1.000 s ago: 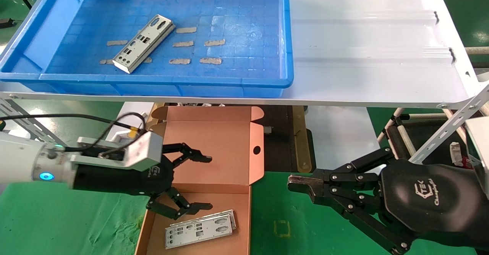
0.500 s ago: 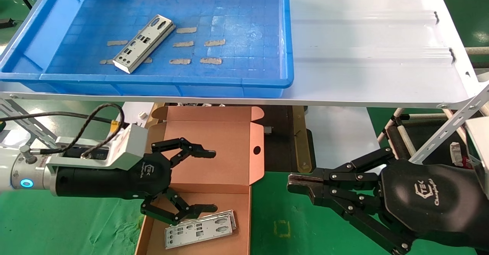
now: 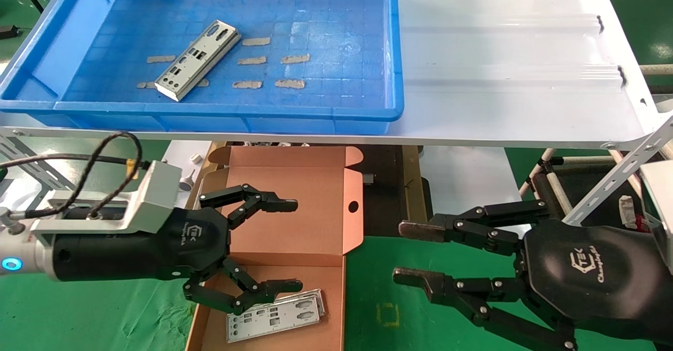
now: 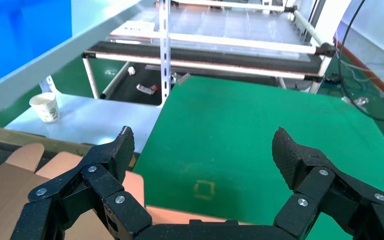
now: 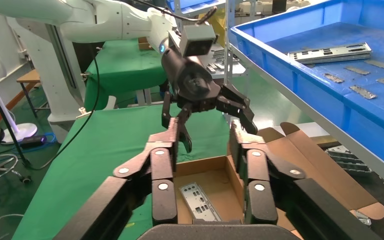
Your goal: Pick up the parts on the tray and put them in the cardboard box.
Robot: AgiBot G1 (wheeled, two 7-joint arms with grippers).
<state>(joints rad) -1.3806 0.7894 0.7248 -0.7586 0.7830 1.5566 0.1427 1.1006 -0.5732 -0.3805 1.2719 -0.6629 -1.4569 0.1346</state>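
Overhead, one of the parts (image 3: pixel 198 60) waits in the tray (image 3: pixel 315 114); others lie in the cardboard box (image 3: pixel 310 219), under my empty, spread left gripper (image 3: pixel 284 246). Its wrist shows bare green mat ahead. My right gripper (image 5: pixel 205 145), parted and empty, faces the box and my left gripper.

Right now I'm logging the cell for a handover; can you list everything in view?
Tray: one, blue, on the shelf.
Shelf: one, white, above the box.
Parts: one silver plate in the tray; silver plates, apparently stacked, in the box.
Tape strips: several, tan, on the tray floor.
Box: one, brown, lid open, on the green mat.
Cup: one, white, left wrist view.
Left pincer: open, over the box.
Right pincer: open, over the mat.
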